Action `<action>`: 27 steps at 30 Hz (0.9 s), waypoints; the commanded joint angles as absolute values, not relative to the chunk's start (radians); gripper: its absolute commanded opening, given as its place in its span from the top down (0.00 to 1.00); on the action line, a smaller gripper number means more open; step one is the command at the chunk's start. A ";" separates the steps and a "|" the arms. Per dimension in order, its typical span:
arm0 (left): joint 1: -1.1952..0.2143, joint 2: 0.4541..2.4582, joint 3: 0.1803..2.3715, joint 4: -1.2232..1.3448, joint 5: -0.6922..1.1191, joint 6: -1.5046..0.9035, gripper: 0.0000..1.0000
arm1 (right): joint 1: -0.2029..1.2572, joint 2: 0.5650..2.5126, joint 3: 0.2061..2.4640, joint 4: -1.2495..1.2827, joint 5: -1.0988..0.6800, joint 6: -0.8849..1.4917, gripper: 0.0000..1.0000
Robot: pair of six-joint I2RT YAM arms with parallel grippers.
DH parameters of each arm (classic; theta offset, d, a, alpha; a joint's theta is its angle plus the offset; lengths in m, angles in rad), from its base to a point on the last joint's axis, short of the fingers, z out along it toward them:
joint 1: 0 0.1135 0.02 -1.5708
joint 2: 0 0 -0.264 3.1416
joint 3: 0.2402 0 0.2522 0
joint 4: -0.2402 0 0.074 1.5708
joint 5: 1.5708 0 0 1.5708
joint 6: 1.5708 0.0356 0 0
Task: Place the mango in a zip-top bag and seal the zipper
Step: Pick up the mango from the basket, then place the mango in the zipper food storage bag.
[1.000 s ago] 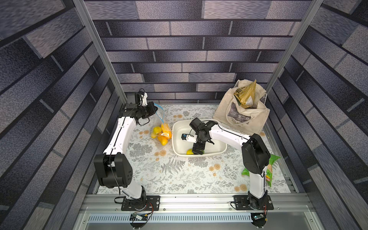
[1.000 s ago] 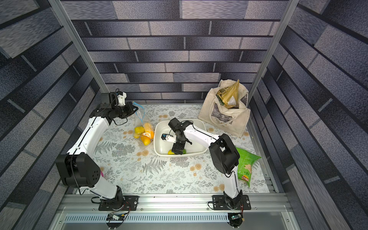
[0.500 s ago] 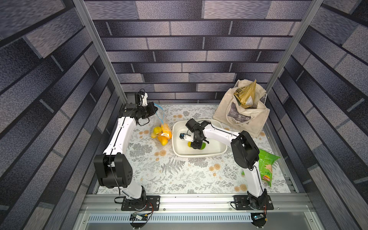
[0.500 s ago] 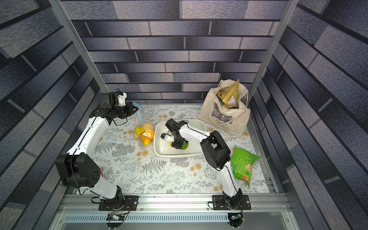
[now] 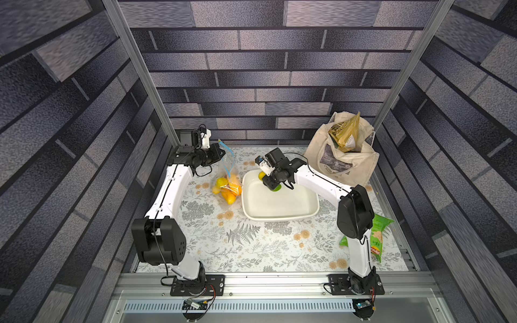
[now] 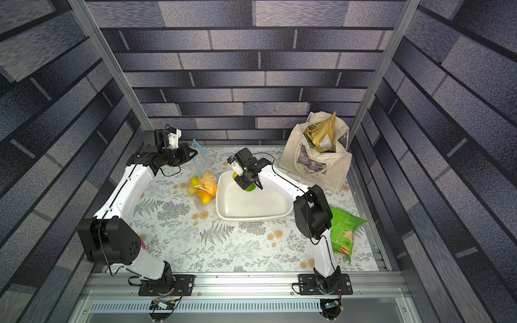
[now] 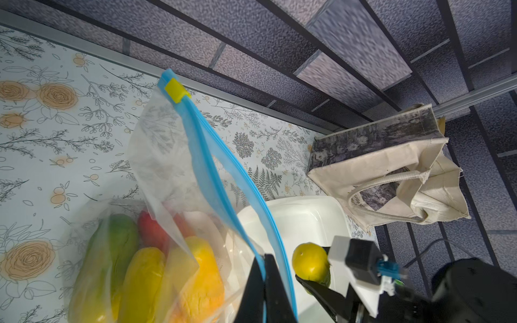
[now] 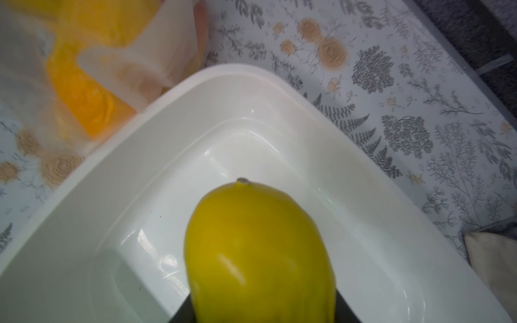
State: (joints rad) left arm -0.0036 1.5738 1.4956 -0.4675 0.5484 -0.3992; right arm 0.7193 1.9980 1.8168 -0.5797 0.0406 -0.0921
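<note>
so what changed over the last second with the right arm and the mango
The right gripper closed its jaws on the mango in the white tray, lifted it and carried it toward the tray's far corner beside the zip-top bag. The left gripper stayed shut on the zipper, holding the bag up; the fruit inside did not move.

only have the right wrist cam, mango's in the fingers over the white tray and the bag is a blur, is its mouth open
observer: Barely. In the left wrist view the zipper shows two blue strips parted only narrowly, with the yellow slider at one end.
operator: what's holding it up
observer: The left gripper, shut on one strip of the zipper, partway along. It holds the zip-top bag upright beside the tray.
operator: anything inside already
observer: Several fruits, yellow, green and red, lie at its bottom.
</note>
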 commanded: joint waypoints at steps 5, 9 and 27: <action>-0.050 1.546 1.530 -0.464 0.576 -0.409 1.00 | 0.731 1.920 1.863 -0.029 0.030 0.571 0.96; -0.043 1.542 1.554 -0.509 0.537 -0.433 1.00 | 0.776 2.044 2.014 0.013 0.066 0.628 0.96; -0.030 1.508 1.512 -0.438 0.509 -0.494 0.99 | 0.851 2.286 2.221 -0.046 0.080 0.619 0.74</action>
State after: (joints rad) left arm -0.0338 1.5475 1.5017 -0.4599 0.5159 -0.4805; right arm 0.8410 2.2890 2.1872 -0.0166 0.1387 0.6643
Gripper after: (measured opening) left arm 0.047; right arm 0.472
